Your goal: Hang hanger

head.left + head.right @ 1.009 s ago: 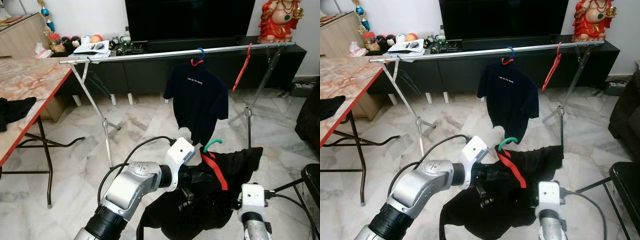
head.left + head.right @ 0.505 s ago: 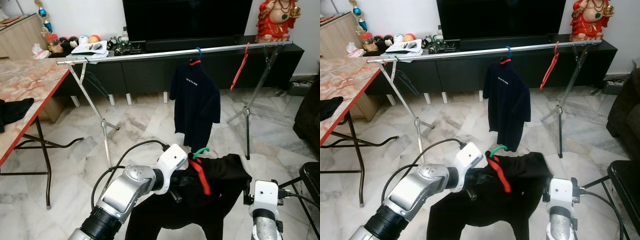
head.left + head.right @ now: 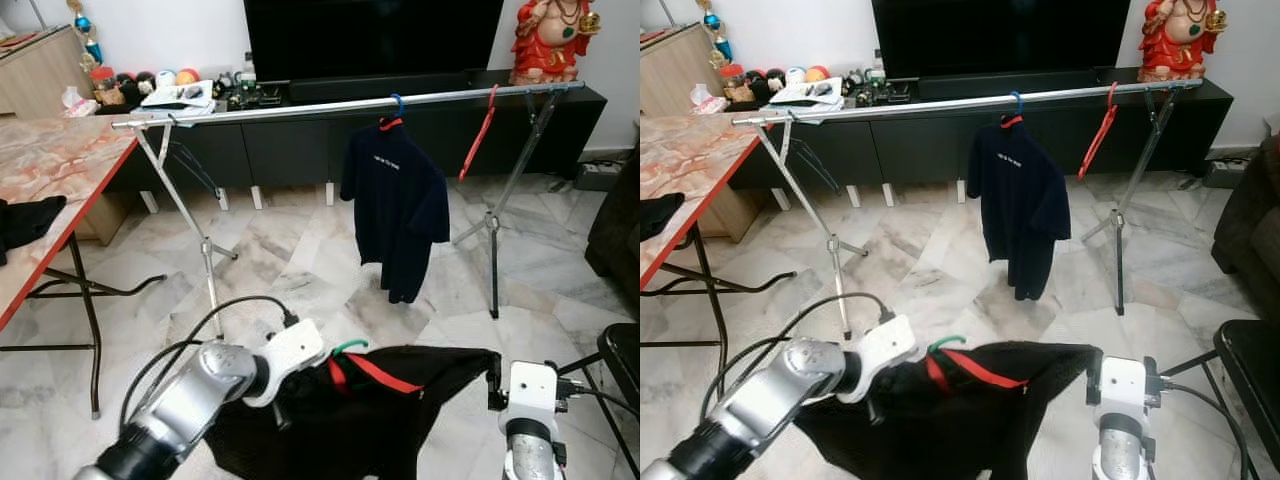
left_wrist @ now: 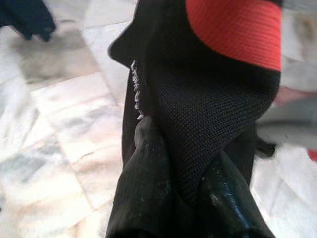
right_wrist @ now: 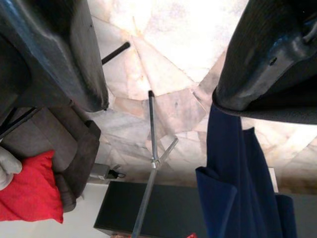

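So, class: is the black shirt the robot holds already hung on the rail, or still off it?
Still off it. The black shirt on its green hanger sits low in the left gripper, well below the rail.

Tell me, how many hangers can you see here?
4. A dark empty hanger hangs near the rail's left end; a blue-hooked hanger carries the dark shirt on the rail; a bare red hanger hangs further right; a green hanger sits in the black garment held by the left gripper. Others may be hidden.

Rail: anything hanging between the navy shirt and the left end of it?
Yes. In the left eye view a dark empty hanger hangs near the rail's left end; the empty red hanger hangs on the shirt's other side.
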You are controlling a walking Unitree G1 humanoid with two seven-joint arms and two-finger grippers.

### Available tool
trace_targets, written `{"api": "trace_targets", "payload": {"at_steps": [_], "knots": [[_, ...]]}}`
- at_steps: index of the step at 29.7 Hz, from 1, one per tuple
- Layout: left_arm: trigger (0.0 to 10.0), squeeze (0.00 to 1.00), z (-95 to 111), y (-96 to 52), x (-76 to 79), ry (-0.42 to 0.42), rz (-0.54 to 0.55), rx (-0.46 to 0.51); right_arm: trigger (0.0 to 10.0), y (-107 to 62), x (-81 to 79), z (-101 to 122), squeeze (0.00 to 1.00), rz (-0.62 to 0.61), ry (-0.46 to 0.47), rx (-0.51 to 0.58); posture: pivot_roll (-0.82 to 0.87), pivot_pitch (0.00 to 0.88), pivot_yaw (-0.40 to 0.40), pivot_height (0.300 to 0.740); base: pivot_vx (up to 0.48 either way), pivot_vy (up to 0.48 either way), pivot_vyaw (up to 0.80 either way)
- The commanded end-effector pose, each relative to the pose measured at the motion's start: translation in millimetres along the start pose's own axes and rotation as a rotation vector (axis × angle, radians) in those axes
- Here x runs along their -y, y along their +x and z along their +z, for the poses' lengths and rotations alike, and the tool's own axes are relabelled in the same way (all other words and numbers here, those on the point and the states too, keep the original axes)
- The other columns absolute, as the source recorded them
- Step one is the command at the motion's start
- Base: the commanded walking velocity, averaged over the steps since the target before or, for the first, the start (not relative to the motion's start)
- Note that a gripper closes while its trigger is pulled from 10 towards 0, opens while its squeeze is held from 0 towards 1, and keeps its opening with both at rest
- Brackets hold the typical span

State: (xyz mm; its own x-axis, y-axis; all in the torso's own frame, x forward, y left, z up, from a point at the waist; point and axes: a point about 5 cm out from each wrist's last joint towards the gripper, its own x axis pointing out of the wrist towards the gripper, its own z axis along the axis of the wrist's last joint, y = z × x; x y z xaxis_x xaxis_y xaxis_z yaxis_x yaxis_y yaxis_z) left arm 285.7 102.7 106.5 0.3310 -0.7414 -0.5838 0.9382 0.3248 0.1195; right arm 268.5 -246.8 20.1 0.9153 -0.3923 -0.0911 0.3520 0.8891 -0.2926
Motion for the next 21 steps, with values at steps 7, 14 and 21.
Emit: {"api": "trace_targets", "payload": {"at_steps": [7, 14, 21], "knots": [[10.0, 0.00, 28.5, -34.2, -7.0, -0.099, -0.098, 0.363, 10.0, -0.5, 5.4, -6.7, 0.00, -0.002, -0.025, -0.046, 0.04, 0.061, 0.064, 0.740, 0.000, 0.000, 0.00], [10.0, 0.00, 27.0, -57.9, 3.9, -0.051, -0.248, 0.436, 10.0, -2.1, 4.6, -9.8, 0.00, 0.008, -0.033, -0.064, 0.04, 0.062, 0.063, 0.740, 0.000, 0.000, 0.00], [10.0, 0.00, 28.1, -65.0, 15.9, -0.060, -0.370, 0.466, 10.0, -2.9, 0.8, -10.1, 0.00, 0.018, -0.027, -0.069, 0.04, 0.060, 0.069, 0.740, 0.000, 0.000, 0.00]]}}
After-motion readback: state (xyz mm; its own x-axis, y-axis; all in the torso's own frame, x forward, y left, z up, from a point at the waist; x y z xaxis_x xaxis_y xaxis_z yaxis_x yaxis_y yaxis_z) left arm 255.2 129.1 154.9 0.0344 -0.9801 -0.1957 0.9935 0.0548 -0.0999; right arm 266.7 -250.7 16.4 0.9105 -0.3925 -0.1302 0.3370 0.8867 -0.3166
